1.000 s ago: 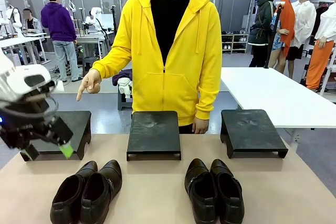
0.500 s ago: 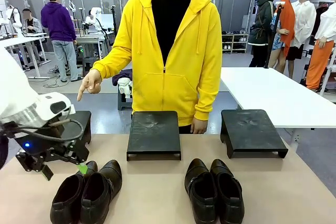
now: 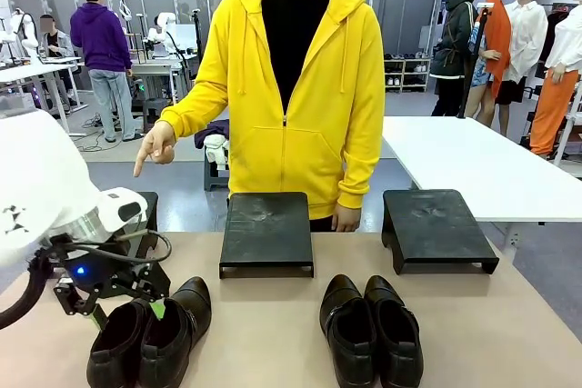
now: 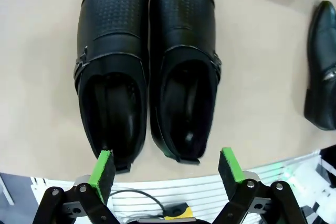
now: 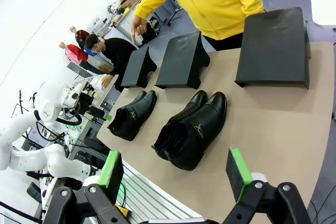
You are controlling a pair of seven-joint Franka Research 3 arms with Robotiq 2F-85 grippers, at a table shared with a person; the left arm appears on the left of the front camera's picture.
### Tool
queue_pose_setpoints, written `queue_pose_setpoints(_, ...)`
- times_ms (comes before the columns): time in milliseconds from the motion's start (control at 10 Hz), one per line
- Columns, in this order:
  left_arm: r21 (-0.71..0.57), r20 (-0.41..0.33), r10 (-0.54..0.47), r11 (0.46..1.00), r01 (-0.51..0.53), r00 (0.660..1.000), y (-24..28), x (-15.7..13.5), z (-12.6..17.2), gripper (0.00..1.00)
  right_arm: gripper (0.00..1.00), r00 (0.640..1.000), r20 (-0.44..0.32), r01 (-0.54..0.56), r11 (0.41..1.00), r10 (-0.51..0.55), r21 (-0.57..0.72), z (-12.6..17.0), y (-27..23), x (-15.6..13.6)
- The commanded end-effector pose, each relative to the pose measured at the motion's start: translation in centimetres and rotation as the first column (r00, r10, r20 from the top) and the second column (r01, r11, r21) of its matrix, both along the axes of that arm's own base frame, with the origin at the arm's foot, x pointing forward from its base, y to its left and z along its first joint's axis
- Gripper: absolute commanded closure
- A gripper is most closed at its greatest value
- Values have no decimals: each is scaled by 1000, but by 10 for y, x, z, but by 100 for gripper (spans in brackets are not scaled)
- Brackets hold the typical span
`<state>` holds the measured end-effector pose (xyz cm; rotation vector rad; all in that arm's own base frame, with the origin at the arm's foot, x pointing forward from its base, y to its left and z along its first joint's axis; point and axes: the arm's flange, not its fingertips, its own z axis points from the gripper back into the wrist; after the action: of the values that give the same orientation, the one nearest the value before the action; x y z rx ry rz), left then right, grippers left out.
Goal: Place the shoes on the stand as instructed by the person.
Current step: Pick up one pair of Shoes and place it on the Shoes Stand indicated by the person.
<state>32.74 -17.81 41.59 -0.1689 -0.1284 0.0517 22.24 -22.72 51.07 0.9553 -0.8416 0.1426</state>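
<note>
Hovering low at the left of the table (image 3: 273,333), the left gripper (image 3: 127,313) has its green-padded jaws spread wide just short of the heels of the strapped blackish-brown shoes (image 3: 150,333), apparently lined up to take the pair together. Behind them, the person (image 3: 291,88) in yellow points a hand (image 3: 156,145) down toward the left stand (image 5: 137,67), probably to mark where this pair goes. The middle stand (image 3: 266,229) carries nothing. The glossy black shoes (image 3: 371,329) sit side by side on the table, in front of the gap between the middle stand and the right stand (image 3: 436,224). The right gripper (image 5: 175,170) hangs well apart from them, jaws spread, holding nothing.
</note>
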Motion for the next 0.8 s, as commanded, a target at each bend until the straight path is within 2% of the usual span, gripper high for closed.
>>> queue_pose_setpoints(0,65,34,36,997,-38,999,17,-46,-59,0,0,1000,23,-5,1000,5,-1,0,-1,0)
queue_pose_setpoints(400,50,17,61,997,-62,998,10,-51,-93,0,0,1000,23,-5,1000,5,-1,0,-1,0)
queue_pose_setpoints(700,123,-9,66,990,-65,998,13,-49,-113,0,0,1000,23,-5,1000,5,-1,0,-1,0)
